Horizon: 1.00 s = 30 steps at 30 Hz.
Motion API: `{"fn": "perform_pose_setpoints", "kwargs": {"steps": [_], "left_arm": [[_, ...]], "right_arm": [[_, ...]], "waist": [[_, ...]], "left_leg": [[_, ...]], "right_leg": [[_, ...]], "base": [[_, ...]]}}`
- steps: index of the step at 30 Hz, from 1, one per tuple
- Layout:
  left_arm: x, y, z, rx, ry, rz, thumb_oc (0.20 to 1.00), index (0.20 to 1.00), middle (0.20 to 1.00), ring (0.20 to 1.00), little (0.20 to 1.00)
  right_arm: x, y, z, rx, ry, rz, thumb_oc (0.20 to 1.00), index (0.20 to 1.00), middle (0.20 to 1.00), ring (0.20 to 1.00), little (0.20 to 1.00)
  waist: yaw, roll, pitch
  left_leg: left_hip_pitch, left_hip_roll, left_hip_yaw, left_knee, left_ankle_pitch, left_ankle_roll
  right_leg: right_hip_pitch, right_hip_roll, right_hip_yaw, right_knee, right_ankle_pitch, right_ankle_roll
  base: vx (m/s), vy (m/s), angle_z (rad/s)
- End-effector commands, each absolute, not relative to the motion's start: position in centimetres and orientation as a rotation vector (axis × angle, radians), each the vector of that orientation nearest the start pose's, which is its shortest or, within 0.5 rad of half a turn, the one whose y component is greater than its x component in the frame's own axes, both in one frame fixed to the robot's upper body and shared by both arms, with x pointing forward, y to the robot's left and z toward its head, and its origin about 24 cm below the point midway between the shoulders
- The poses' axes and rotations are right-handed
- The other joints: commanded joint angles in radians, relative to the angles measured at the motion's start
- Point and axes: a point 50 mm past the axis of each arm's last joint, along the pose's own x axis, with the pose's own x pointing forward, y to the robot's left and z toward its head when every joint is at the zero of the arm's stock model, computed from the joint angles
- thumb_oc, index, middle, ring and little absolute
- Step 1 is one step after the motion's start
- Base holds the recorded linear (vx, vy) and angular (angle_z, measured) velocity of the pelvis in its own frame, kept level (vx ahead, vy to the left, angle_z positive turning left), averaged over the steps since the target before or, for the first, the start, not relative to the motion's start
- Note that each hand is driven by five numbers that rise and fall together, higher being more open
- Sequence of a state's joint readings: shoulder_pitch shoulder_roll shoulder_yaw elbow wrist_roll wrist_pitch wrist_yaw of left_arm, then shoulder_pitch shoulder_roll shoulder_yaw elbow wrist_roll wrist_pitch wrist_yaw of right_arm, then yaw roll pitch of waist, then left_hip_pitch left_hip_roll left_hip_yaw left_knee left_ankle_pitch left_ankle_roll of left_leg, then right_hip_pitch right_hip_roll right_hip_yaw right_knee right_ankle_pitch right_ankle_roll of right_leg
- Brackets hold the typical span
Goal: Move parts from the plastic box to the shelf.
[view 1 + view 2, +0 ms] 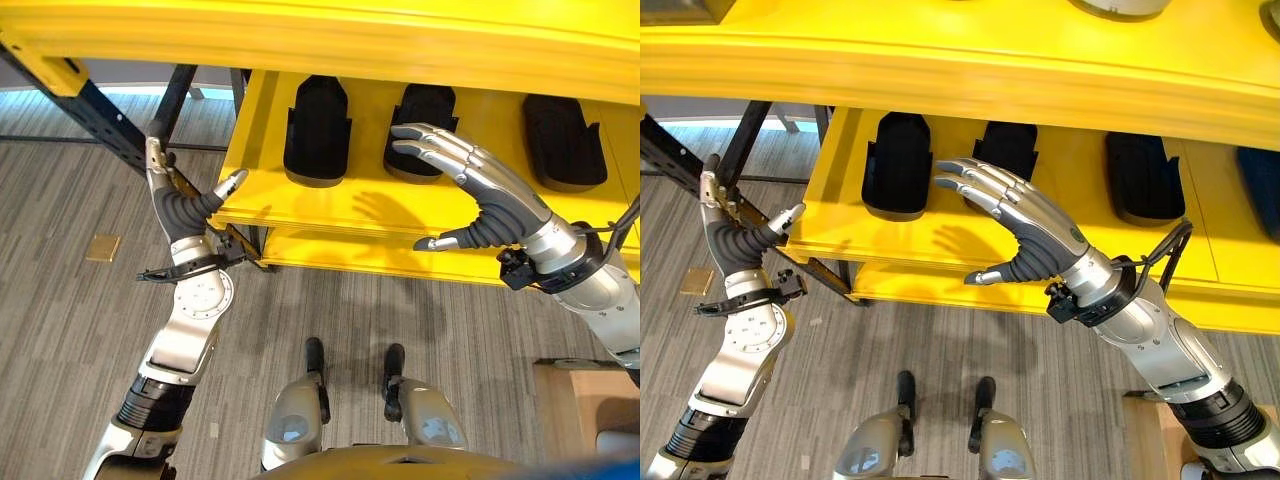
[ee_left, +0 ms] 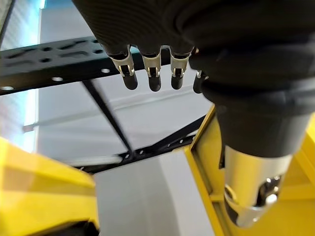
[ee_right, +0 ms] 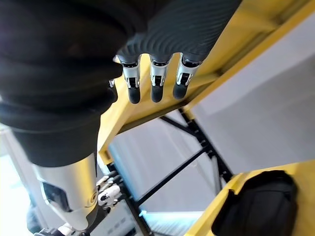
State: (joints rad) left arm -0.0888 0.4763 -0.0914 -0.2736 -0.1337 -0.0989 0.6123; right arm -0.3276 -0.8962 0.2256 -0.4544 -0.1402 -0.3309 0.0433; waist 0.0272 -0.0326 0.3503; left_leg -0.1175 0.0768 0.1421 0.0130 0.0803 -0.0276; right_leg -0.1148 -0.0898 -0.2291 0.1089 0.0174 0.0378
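Right hand (image 1: 480, 195), centre-right of frame: fingers straight and spread, thumb out, holding nothing, held over the yellow shelf (image 1: 350, 215) in front of the middle part (image 1: 425, 135). Three black parts lie in a row on the shelf, upper centre: left part (image 1: 317, 130), middle, right part (image 1: 563, 140). Left hand (image 1: 180, 205), left of frame at the shelf's corner: fingers extended, empty.

Bright yellow shelf (image 1: 330, 215) — black parts (image 1: 317, 130) on it — black frame (image 1: 110, 120), grey striped floor (image 1: 60, 330).
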Motion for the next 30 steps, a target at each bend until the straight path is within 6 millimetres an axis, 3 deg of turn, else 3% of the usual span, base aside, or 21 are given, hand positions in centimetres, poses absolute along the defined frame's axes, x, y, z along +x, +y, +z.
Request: {"fn": "perform_pose_setpoints", "kwargs": {"steps": [1,9,16,30], "left_arm": [[23.8,19.3,17.5,0.267,-0.684,0.055,1.0,1.0,1.0,1.0,1.0],[21.9,18.9,14.8,0.131,-0.573,-0.171,1.0,1.0,1.0,1.0,1.0],[21.2,20.6,15.5,0.025,-0.643,-0.027,1.0,1.0,1.0,1.0,1.0],[21.6,22.5,18.5,0.019,-0.813,0.253,1.0,1.0,1.0,1.0,1.0]], "right_arm": [[22.0,-13.3,23.7,-1.049,-0.989,0.629,1.0,1.0,1.0,1.0,1.0],[22.8,-13.6,23.5,-1.09,-0.837,0.74,1.0,1.0,1.0,1.0,1.0],[24.0,-12.8,22.6,-1.081,-0.724,0.82,1.0,1.0,1.0,1.0,1.0],[27.6,-12.5,22.6,-1.028,-0.641,0.617,1.0,1.0,1.0,1.0,1.0]], "waist": [[0.007,-0.061,0.017],[0.056,-0.06,0.052],[0.089,-0.067,0.085],[0.11,-0.051,0.146]], "left_leg": [[0.016,0.052,0.077,0.058,-0.078,-0.015],[0.001,0.097,0.119,0.017,-0.022,-0.04],[-0.007,0.087,0.12,0.023,-0.022,-0.031],[-0.04,0.049,0.105,0.056,-0.043,-0.016]], "right_leg": [[0.023,-0.032,0.003,-0.049,0.007,0.065],[0.025,-0.046,-0.084,-0.045,0.012,0.068],[0.017,-0.054,-0.09,-0.04,0.024,0.082],[-0.007,-0.062,-0.059,-0.033,0.027,0.094]], "base": [[-0.1,-0.116,0.31],[-0.07,-0.039,0.4],[-0.03,0.066,0.13],[0.0,0.032,0.0]]}}
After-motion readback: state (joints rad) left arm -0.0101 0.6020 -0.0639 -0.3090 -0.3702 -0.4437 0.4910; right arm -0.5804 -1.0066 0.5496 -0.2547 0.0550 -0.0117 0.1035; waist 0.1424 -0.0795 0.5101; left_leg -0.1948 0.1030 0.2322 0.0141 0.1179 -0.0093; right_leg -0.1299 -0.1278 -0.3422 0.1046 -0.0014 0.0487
